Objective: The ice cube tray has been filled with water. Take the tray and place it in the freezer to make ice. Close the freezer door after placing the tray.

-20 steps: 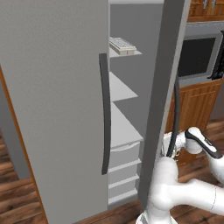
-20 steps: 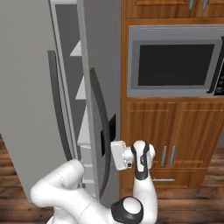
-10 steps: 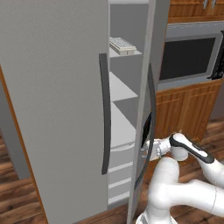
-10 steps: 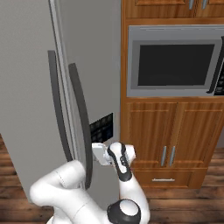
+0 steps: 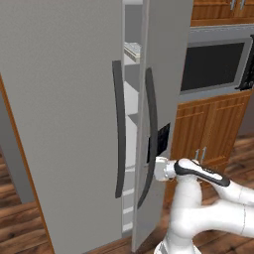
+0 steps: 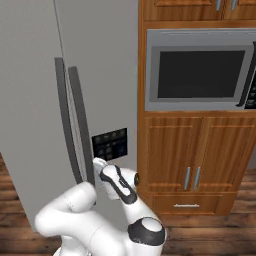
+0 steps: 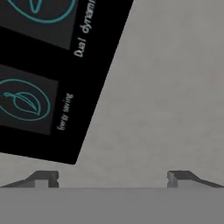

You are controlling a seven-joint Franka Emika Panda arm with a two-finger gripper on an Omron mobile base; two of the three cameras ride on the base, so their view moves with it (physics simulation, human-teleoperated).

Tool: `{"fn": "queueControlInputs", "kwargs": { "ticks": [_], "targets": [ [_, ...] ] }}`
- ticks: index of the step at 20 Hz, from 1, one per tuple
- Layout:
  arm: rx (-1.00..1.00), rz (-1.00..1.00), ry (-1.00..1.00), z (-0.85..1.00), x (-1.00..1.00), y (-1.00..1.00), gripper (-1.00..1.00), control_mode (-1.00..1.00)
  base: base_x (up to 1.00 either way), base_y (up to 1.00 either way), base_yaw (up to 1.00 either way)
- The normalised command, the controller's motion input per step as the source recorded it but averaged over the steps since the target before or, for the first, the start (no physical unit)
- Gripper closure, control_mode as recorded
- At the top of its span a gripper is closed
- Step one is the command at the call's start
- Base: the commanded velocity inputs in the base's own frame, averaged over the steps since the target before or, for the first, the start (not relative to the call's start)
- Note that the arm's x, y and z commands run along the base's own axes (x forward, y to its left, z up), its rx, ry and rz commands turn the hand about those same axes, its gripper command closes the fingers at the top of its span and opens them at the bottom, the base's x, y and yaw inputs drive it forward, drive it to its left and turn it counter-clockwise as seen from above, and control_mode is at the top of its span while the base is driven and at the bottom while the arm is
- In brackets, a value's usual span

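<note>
The freezer door (image 5: pixel 166 74) stands nearly shut, leaving a narrow gap between it and the wider fridge door (image 5: pixel 59 114); through that gap the white inner shelves of the freezer (image 5: pixel 130 99) show. On an upper shelf, at its front edge, a sliver of the ice cube tray (image 5: pixel 132 50) is visible, lying flat inside the compartment. The end effector (image 5: pixel 158 169) is pressed up against the outer face of the freezer door, just below the black dispenser panel (image 5: pixel 159 143) and beside the lower part of the door's long dark curved handle (image 5: pixel 151 134). In the hand view its two dark fingertips (image 7: pixel 43 178) sit far apart at the bottom, spread wide with nothing between them, facing plain grey door surface with the lower corner of the dispenser panel (image 7: pixel 48 74) and its teal leaf icons at the upper left. To the right of the fridge stand brown wooden cabinets (image 6: pixel 195 160) with a built-in microwave (image 6: pixel 200 67) above them.
</note>
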Motion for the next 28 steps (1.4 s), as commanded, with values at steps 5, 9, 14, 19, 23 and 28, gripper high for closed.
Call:
{"fn": "queueControlInputs", "kwargs": {
  "ticks": [5, 9, 14, 19, 23, 28],
  "targets": [
    [0.0, -0.35, 0.01, 0.0, 0.81, 0.21, -1.0, -1.0, 0.0, 0.0, 0.0],
    [0.0, -0.33, 0.07, 0.03, 0.86, 0.08, -1.0, -1.0, 0.0, 0.0, 0.0],
    [0.0, -0.29, 0.21, 0.38, 0.75, 0.0, -1.0, -1.0, 0.0, 0.0, 0.0],
    [0.0, -0.25, 0.18, 0.56, 0.42, 0.0, -1.0, -1.0, 0.0, 0.0, 0.0],
    [0.0, -0.24, 0.07, 0.56, 0.06, -0.12, -1.0, -1.0, 0.0, 0.0, 0.0],
    [0.0, -0.26, 0.03, 0.37, 0.22, -0.06, -1.0, -1.0, 0.0, 0.0, 0.0]
  ]
}}
